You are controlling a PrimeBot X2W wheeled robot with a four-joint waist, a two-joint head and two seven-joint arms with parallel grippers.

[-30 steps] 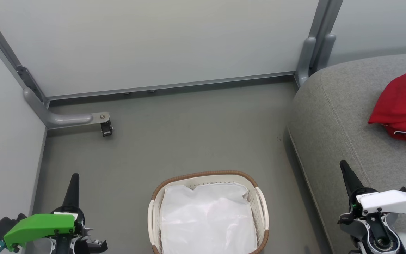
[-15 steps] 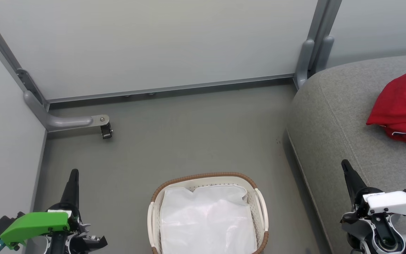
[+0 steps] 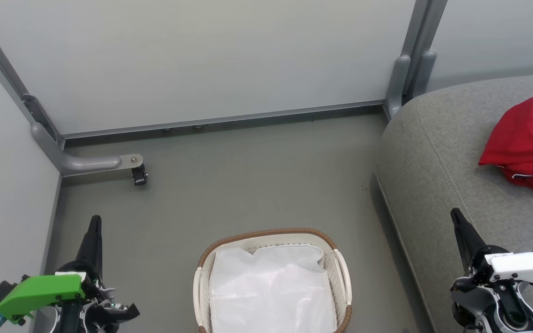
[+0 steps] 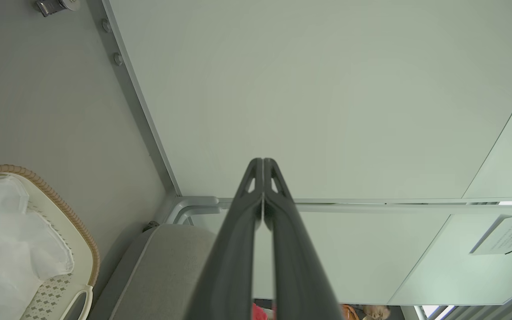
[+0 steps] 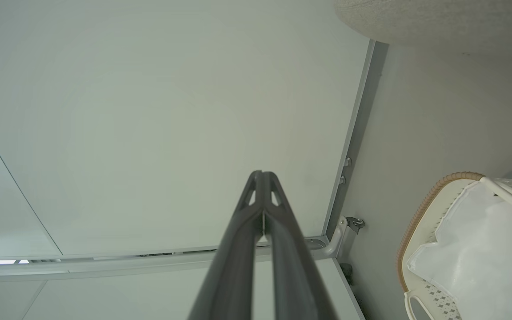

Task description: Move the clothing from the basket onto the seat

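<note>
Red clothing (image 3: 521,138) lying bunched on grey seat (image 3: 433,162), basket (image 3: 266,232) sitting on floor (image 3: 248,175) near it holding white liner (image 3: 271,291), left jaws and right jaws both sitting fully closed, gripping nothing

Grey floor (image 3: 248,175), pale partition panels (image 3: 201,60)

- The clothing (image 3: 525,138) — red fabric with a little white trim — lies crumpled in a heap on the seat (image 3: 442,162), cut off by the head view's right edge.
- The basket (image 3: 266,232) — cream, perforated, with a brown woven rim — stands upright on the floor (image 3: 248,175) near the seat, its white cloth liner (image 3: 271,291) showing inside.
- The seat is large, rounded, light grey woven fabric.
</note>
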